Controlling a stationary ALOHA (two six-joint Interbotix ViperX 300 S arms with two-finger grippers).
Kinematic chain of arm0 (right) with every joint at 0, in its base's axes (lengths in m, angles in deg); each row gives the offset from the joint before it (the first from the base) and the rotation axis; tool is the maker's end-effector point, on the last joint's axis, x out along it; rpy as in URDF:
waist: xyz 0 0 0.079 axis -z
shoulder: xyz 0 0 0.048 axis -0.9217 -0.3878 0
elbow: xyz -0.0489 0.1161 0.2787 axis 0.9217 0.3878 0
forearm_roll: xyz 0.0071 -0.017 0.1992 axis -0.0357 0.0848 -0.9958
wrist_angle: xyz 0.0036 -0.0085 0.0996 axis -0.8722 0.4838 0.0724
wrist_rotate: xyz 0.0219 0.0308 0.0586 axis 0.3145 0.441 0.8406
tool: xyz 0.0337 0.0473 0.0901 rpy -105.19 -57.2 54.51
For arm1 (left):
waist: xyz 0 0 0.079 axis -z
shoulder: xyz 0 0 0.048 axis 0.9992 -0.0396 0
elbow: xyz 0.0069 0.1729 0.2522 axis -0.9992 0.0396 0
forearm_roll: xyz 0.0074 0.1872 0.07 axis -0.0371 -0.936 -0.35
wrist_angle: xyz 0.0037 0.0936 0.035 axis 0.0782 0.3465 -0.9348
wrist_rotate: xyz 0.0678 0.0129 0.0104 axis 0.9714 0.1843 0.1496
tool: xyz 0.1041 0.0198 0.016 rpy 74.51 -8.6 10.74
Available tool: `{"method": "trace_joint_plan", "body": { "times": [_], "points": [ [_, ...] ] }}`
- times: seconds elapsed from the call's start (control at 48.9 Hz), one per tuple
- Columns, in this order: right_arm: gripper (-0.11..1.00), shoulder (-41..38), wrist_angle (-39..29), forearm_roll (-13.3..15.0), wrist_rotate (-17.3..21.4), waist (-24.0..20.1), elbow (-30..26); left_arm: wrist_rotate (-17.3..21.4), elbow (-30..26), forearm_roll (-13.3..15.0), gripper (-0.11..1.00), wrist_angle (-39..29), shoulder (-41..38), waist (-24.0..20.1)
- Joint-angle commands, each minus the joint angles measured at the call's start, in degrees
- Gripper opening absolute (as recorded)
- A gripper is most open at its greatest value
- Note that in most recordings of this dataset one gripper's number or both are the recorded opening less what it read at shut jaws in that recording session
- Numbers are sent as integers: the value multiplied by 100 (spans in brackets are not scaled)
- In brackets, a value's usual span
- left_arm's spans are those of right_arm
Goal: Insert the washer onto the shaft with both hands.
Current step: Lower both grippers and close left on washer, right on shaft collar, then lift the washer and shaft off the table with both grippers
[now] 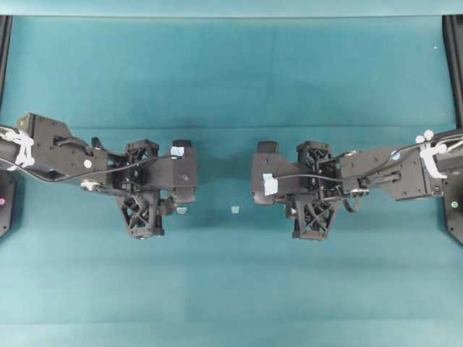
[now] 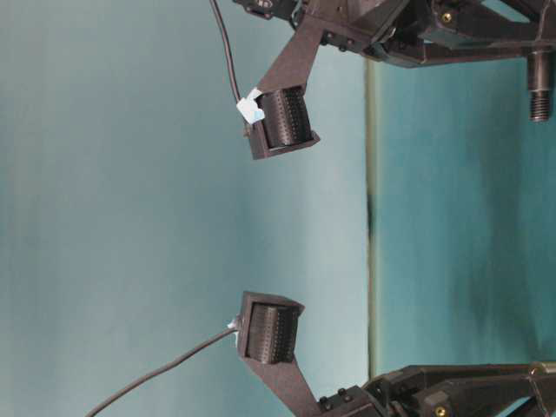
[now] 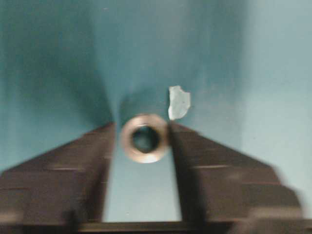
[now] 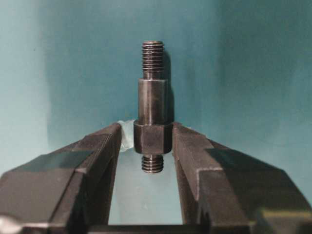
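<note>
Teal worktop [image 1: 231, 87], plain, two arms facing across its middle. Left hand [image 3: 145, 139]: fingers set against both sides of the washer [image 3: 144, 138], flat on the mat, hole up; grip looks made, lift not confirmed. Right hand [image 4: 147, 139]: clamped on the hex collar of the shaft [image 4: 152, 105], threaded tip pointing away. Step: pickup. Next calls for raising both, aligning hole with thread tip, coaxial approach.

Teal cloth, black grippers, grey metal parts

A silvery-grey metal ring washer [image 3: 144, 138] with a dark hole is being shown between black fingers [image 3: 214, 175]; a dark grey stepped metal shaft [image 4: 153, 107] with ridged threaded ends is being framed by black fingers [image 4: 87, 170]; a pale blue tape scrap [image 3: 179, 102] is being seen against the plain teal table cover [image 1: 231, 72].
</note>
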Motion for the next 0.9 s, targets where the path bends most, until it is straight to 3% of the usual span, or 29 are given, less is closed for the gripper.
{"method": "trace_joint_plan", "body": {
  "times": [0.0, 0.88],
  "points": [
    [7, -123, -35, 26, 53, 123, 26, 18, 0, -26, 35, -26, 53, 44],
    [3, -70, -9, 105, 9, 176, 0, -26, -18, -26, 35, -149, 246, 53]
  ]
}}
